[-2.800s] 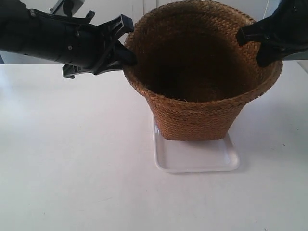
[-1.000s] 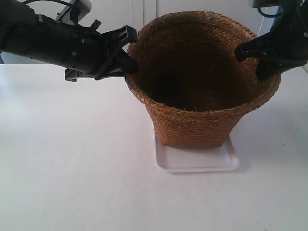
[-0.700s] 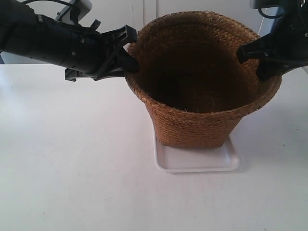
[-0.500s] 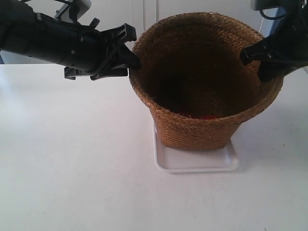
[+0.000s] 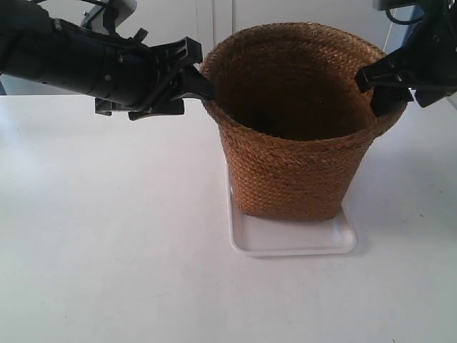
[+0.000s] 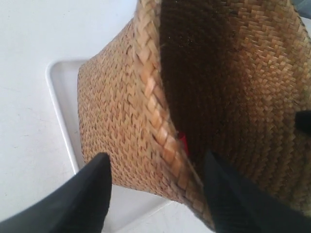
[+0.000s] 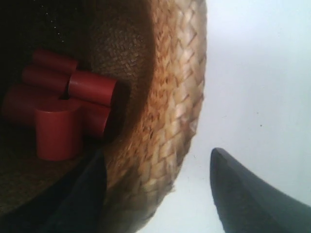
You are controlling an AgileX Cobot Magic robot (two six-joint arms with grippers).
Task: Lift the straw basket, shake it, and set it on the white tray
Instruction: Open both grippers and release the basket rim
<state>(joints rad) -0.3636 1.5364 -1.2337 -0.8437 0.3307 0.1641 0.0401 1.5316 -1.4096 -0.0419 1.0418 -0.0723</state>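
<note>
We are seeing the straw basket (image 5: 296, 171) standing upright on the white tray (image 5: 293, 241) on the tabletop (image 5: 107, 250). Its base is covering the tray's far part and leaving the near strip bare. Half a second ago it was leaning toward the near side and showing more of its inside; now its rim is sitting nearly level. The left gripper (image 6: 155, 155) is straddling the rim with its jaws spread, one finger outside the wall and one inside, with gaps on both sides. The right gripper (image 7: 158, 151) is straddling the opposite rim, jaws likewise apart, the outer finger clear of the straw. Red cylinders (image 7: 58, 111) are lying heaped on the basket's floor.
</note>
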